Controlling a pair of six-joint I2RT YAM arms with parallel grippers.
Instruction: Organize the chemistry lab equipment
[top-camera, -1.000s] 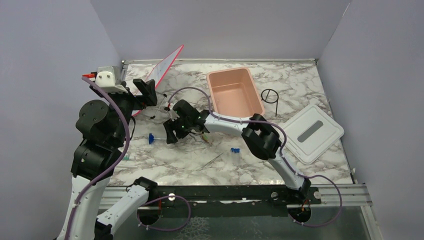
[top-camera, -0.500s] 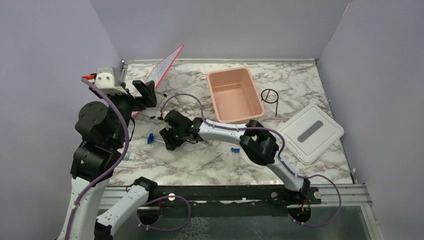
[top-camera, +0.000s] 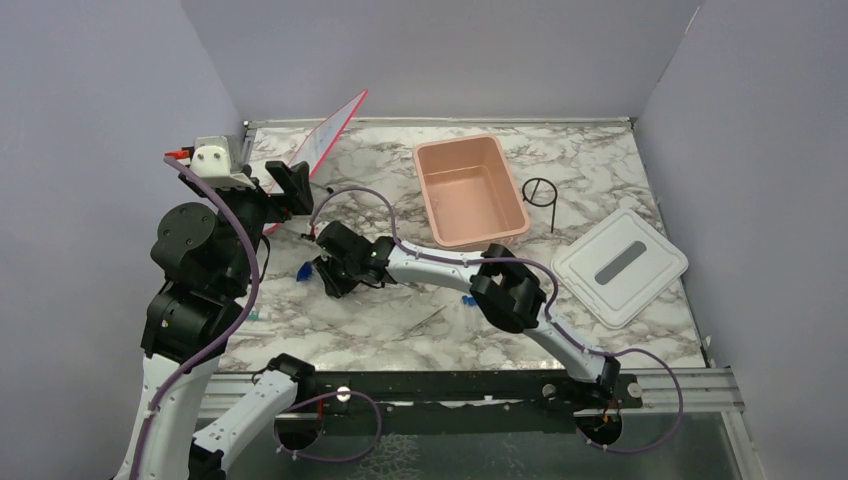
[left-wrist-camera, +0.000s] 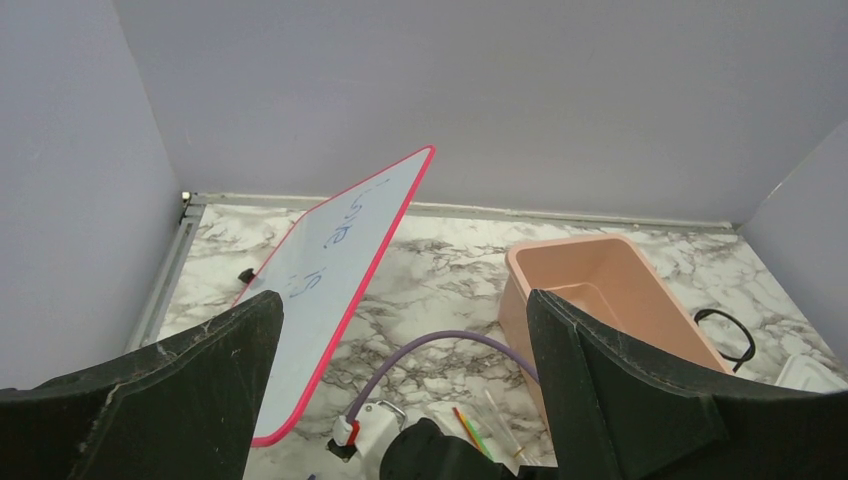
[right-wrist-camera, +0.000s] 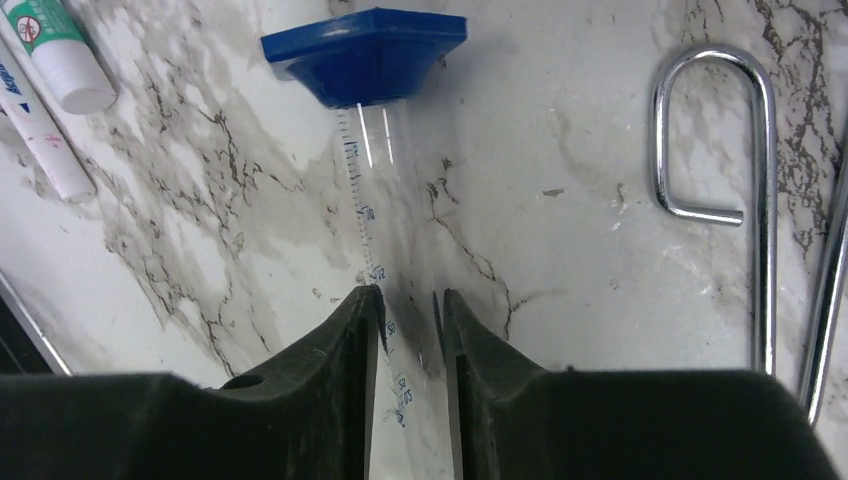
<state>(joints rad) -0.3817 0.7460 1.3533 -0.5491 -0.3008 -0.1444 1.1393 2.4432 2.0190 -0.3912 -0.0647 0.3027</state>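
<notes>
The clear plastic graduated tube (right-wrist-camera: 385, 200) lies flat on the white-and-grey marbled table (top-camera: 400, 335), left of the middle. Its flared blue cap (right-wrist-camera: 365, 55) points away from the right gripper (right-wrist-camera: 408, 295) and towards the left side of the table. The two black fingers (right-wrist-camera: 330, 380) of that gripper are drawn in narrow, one on each side of the tube's body partway along its printed scale. They look to be right against it, but I can't tell whether they are pressing on it.

Just beside the tube, on the wrist camera's right, a silver metal rod bent into a hook (right-wrist-camera: 710, 130) lies on the marble. On the other side, a little apart from the cap, there are two white cylinders with printed labels (right-wrist-camera: 55, 60).

The left gripper (left-wrist-camera: 405, 310) is held up above the table's left side with its jaws spread wide and nothing between them. Below it, a few thin sticks, one of them green-yellow (left-wrist-camera: 472, 430), lie near the right arm's wrist.

Further back, a flat whiteboard with a red edge (top-camera: 325, 138) leans tilted in the far left corner, with blue handwriting on it. The pink rectangular plastic tub (top-camera: 458, 142) stands open near the middle of the far side. A black wire ring stand (top-camera: 540, 190) is just to its right. The white rectangular lid (top-camera: 620, 265) lies flat further right, well apart from the tube. Some small blue pieces (top-camera: 467, 299) show beside the right arm's elbow.
</notes>
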